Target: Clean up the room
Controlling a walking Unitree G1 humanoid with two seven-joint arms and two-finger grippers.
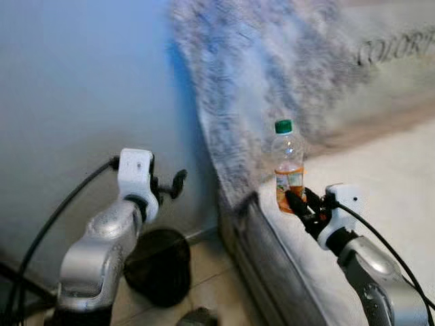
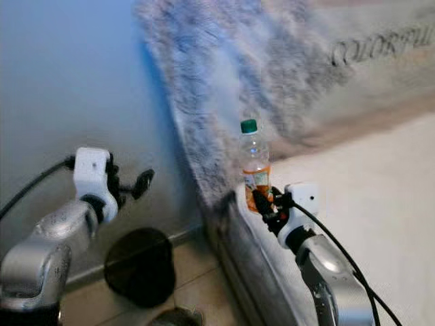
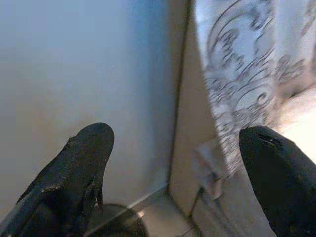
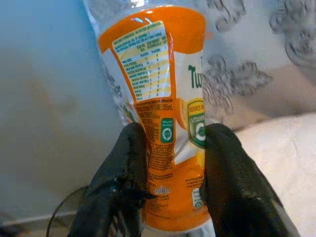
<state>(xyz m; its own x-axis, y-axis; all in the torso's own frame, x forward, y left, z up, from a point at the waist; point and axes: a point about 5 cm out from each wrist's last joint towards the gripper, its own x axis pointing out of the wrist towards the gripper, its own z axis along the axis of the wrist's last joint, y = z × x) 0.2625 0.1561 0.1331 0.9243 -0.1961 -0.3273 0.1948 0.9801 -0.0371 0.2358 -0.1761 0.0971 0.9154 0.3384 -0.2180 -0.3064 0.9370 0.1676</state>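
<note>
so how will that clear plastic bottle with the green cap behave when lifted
The clear plastic bottle with the green cap looks mostly empty, so probably light. The right hand pinches its orange label low, so thin walls may dent. Tall and narrow, it could tip if released.

Bottle (image 1: 288, 166) upright on bed (image 1: 380, 183) corner — blanket (image 1: 272, 75) behind, bin (image 1: 160, 265) on floor left.

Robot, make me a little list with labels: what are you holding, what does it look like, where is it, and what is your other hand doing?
holding: bottle, clamped low down by the right gripper
bottle look: clear plastic, green cap, orange label, upright
where: over the near corner of the bed, beside a fuzzy grey blanket
other hand: left gripper open, raised in front of the blue wall, holding nothing
on the floor: dark round bin below the left arm
</note>
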